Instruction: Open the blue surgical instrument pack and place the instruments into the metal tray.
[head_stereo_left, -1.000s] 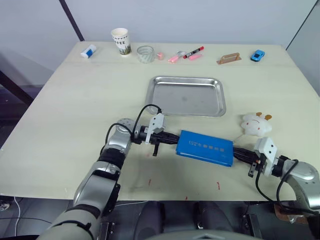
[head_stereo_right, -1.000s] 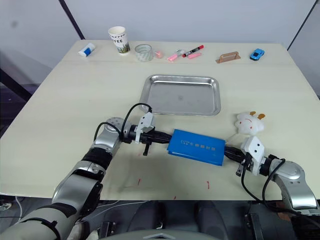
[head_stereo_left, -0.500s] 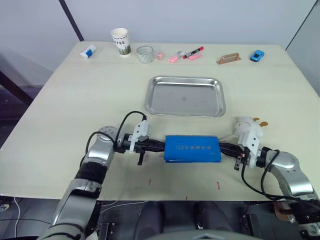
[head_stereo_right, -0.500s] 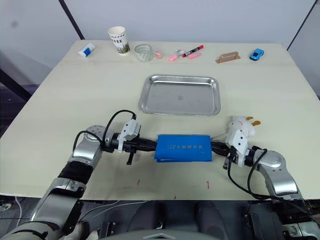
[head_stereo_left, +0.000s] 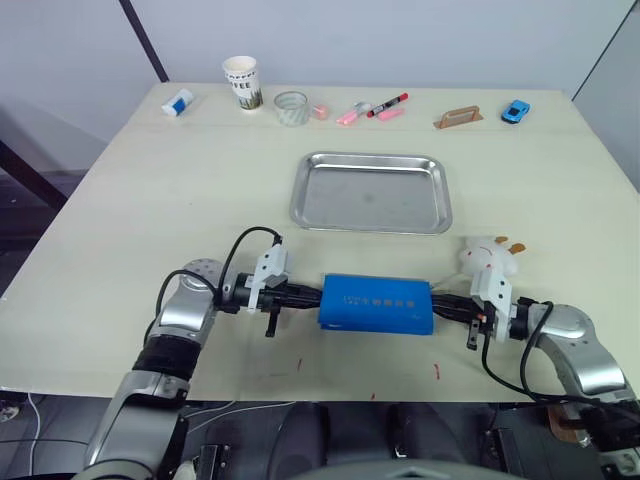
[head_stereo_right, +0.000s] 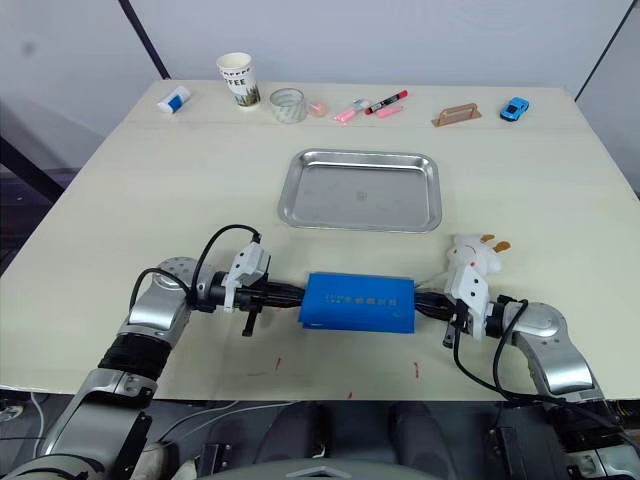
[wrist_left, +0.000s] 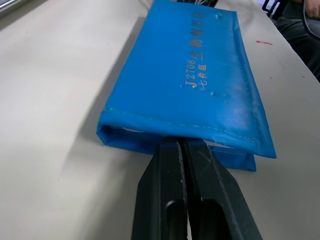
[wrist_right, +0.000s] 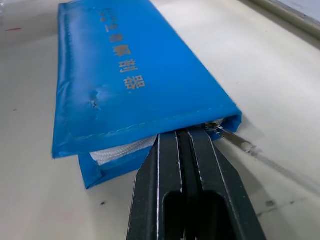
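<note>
The blue surgical instrument pack (head_stereo_left: 376, 304) is shown lying closed just in front of the empty metal tray (head_stereo_left: 371, 191), pinched at each short end by the closed left gripper (wrist_left: 182, 141) and right gripper (wrist_right: 183, 134). Should either thin fabric edge slip free, the pack could be dropped. The instruments are concealed inside it.

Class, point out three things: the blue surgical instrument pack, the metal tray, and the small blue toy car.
blue surgical instrument pack (head_stereo_left: 377, 303), left eye view, middle of its top face
metal tray (head_stereo_left: 371, 192), left eye view, bare floor
small blue toy car (head_stereo_left: 515, 110), left eye view, its body
</note>
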